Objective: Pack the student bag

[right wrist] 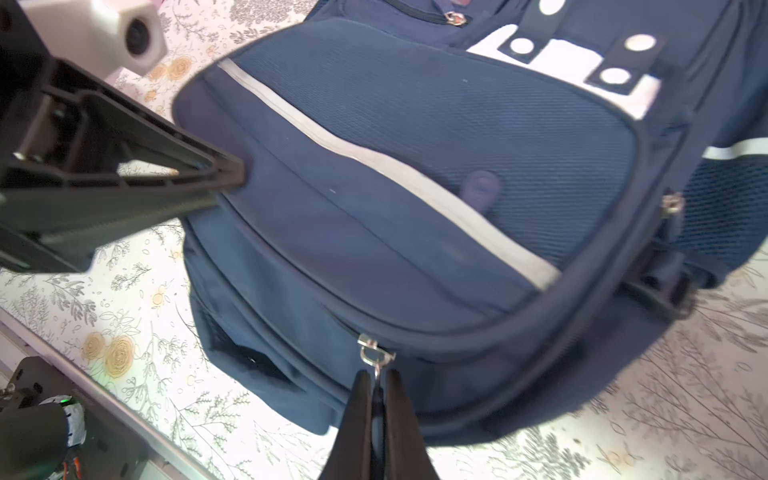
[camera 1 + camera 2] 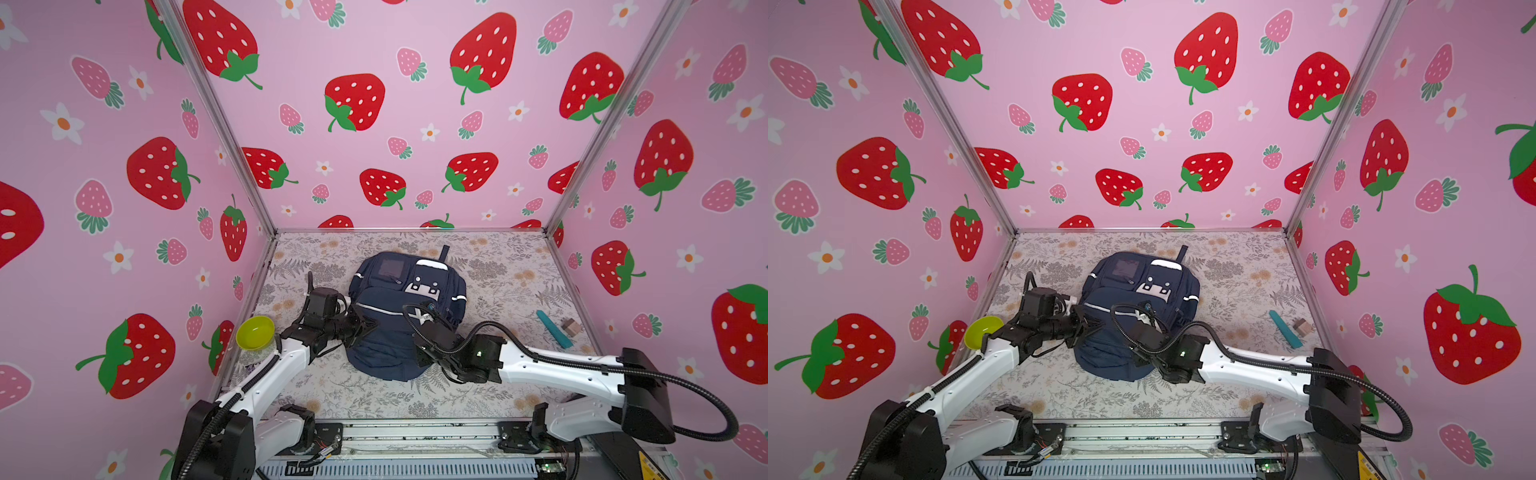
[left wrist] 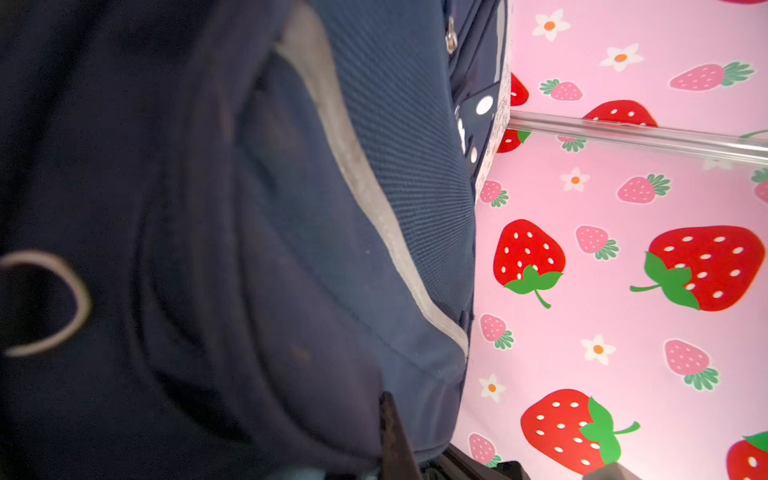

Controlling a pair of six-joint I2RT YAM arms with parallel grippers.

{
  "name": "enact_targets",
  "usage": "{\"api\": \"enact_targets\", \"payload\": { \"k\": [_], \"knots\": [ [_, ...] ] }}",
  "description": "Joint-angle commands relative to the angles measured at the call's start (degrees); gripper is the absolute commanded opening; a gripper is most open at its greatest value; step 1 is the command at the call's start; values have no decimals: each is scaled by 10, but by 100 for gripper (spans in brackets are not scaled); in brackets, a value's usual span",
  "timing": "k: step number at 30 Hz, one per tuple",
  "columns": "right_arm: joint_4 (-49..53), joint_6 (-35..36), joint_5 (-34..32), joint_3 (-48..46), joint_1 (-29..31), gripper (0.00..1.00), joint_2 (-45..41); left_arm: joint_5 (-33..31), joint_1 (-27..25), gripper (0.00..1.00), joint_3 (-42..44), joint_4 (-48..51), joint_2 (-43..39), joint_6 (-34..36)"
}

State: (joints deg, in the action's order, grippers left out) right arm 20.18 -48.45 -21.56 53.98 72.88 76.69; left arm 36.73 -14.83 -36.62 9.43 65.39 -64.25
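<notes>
The student bag [image 2: 384,301] lies face up in the middle of the floral worktop [image 2: 498,282], its top loop toward the back wall. The left gripper [image 1: 235,173], pressed together, nips the rim of the bag's front pocket. The right gripper [image 1: 376,378] pinches a metal zip pull [image 1: 375,356] on the zip just below that pocket. A green bowl [image 2: 254,332] sits at the left edge. A teal bar [image 2: 555,328] and a wooden block [image 2: 570,327] lie at right.

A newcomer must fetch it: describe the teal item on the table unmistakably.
Start at the navy backpack in the middle and look to its right. There lies a slim teal bar; the small brown block beside it is squat, not long.
</notes>
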Motion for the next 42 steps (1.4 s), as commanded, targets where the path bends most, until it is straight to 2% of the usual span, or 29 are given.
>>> {"api": "enact_targets", "payload": {
  "k": [1, 8, 10, 14, 16, 19, 27, 33, 42],
  "knots": [
    [23, 0, -1, -27, -14, 0, -41, -43, 24, 0, -36, 4, 12, 43],
    [2, 20, 28, -67, -34, 0, -68, -39, 35, 1, -40, 21, 19, 68],
    [-9, 29, 46, -69, -34, 0, -67, -44, 31, 19, -37, 28, 10, 64],
    [-32, 40, 67, -61, -34, 0, -55, -85, -3, 43, -23, 48, -41, 41],
    [-32, 43, 71, -53, -34, 0, -48, -100, -33, 49, -16, 44, -62, 18],
    [-35, 48, 78, -45, -34, 0, -44, -110, -71, 51, -13, 22, -69, -19],
    [-35, 45, 85, -41, -34, 0, -57, -110, -129, 49, -31, -34, -5, -61],
    [-37, 42, 86, -49, -33, 0, -67, -111, -136, 43, -47, -53, 24, -70],
    [-21, 41, 72, -49, -33, 0, -72, -112, -140, 10, -53, -60, 30, -67]
  ]
}}
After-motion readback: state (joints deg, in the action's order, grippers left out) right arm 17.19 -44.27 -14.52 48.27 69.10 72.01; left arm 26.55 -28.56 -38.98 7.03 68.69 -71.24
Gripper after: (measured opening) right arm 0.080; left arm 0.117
